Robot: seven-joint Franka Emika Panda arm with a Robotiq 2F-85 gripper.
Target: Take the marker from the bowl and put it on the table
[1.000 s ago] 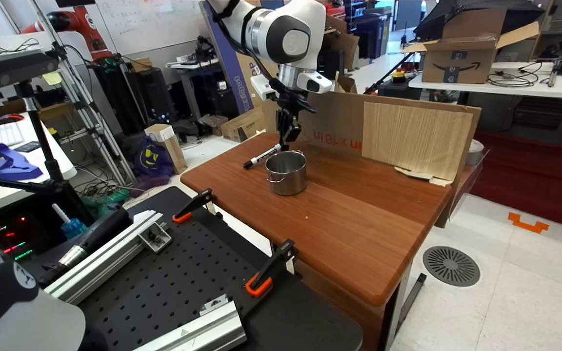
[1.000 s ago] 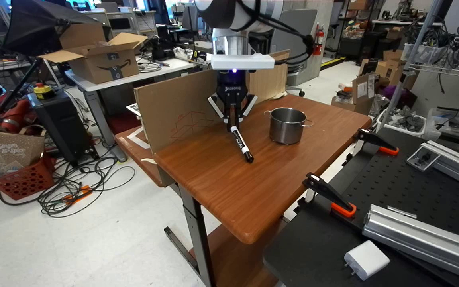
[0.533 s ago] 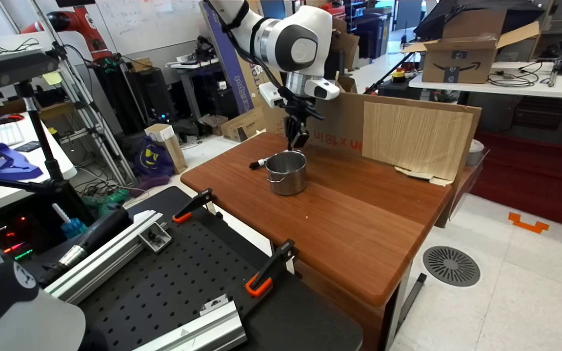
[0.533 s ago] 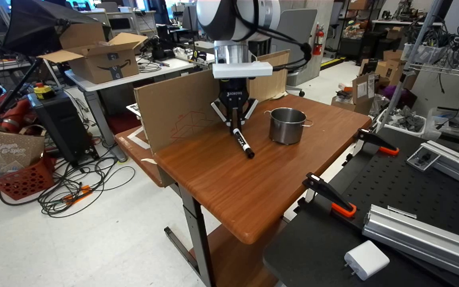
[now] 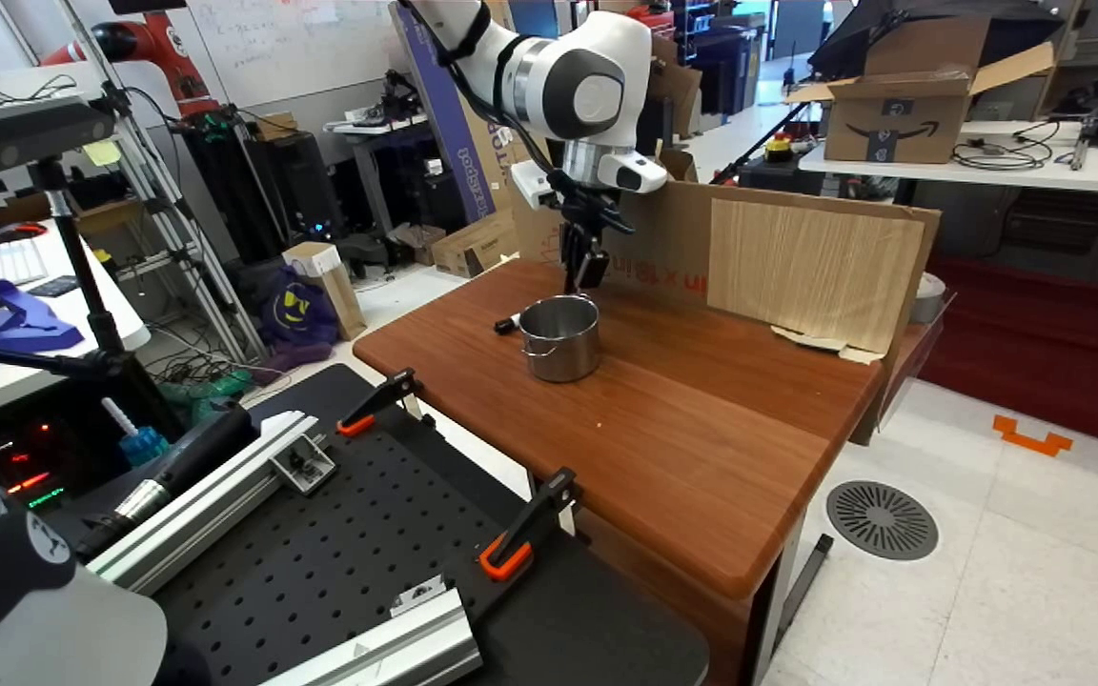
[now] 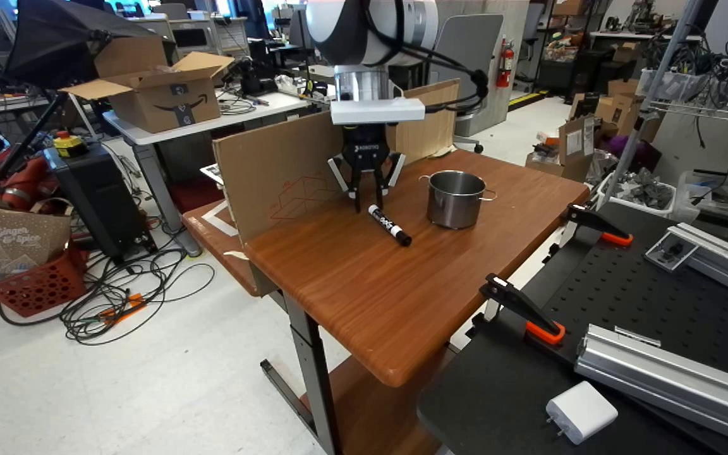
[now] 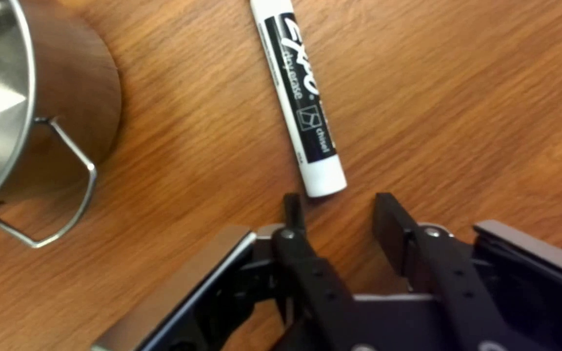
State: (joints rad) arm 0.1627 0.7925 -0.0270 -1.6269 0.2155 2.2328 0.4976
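Nearest us on the right, in an exterior view, is a black board (image 6: 629, 287), with clamps (image 6: 521, 306) along the side that faces the table (image 6: 364, 303). From the table's rounded near corner, a broad stretch of wood runs to the marker (image 6: 390, 226). We see it lying on the wood, well in from the left and right edges, its long axis aslant: the dark cap points near and right, the white end far and left. The bowl (image 6: 454, 205) stands upright to its right, near but apart, wood showing between them. At the marker's white end is the gripper (image 6: 369, 206), pointing down, fingers (image 7: 391, 234) apart; in the wrist view we find that end just ahead of the gap, though we cannot tell whether a finger touches it. Farther, behind the gripper, cardboard (image 6: 269, 183) stands along the table's far side.
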